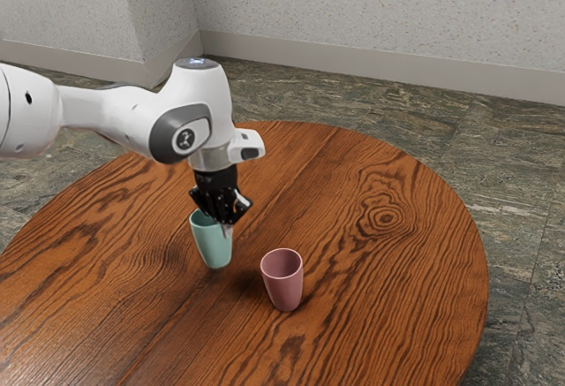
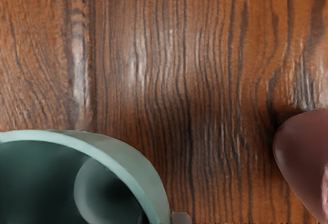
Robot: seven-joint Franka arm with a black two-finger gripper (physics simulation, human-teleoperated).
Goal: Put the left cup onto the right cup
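A mint-green cup (image 1: 212,242) hangs a little above the round wooden table (image 1: 388,227), slightly tilted, with my black gripper (image 1: 223,220) shut on its rim. To its right in the exterior view a pink cup (image 1: 282,278) stands upright on the wood, apart from the green one. In the wrist view the green cup's rim and inside (image 2: 77,178) lie just under my hand, and an edge of the pink cup (image 2: 302,162) shows off to the side.
The table's edge curves round at the exterior view's right (image 1: 477,253), with a stone floor (image 1: 521,165) beyond it. Bare wood lies behind and to the right of both cups.
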